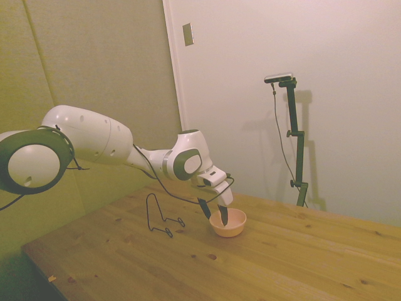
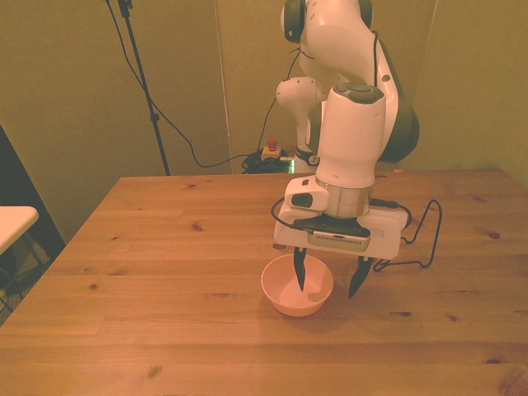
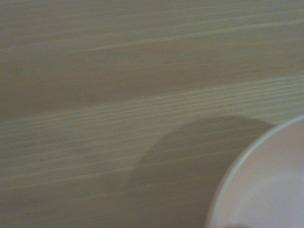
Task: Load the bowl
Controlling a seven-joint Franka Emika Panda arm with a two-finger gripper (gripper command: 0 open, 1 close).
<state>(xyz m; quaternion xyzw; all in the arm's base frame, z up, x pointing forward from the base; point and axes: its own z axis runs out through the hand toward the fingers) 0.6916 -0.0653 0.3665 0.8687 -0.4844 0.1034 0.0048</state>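
The gripper [image 2: 327, 278] hangs with its fingers spread apart, straddling the rim of the bowl [image 2: 285, 299]: one finger dips inside, the other sits just outside. Whether either finger touches the rim is hard to tell. The bowl rests on the table [image 2: 165, 247], near the wire rack [image 1: 160, 217].

the white arm [image 2: 356, 124] reaches forward and bends down at the wrist, pointing toward 6 o'clock in the front view. the gripper [image 2: 327, 275] hangs low with its two dark fingers [image 2: 299, 272] spread wide apart, tips downward.
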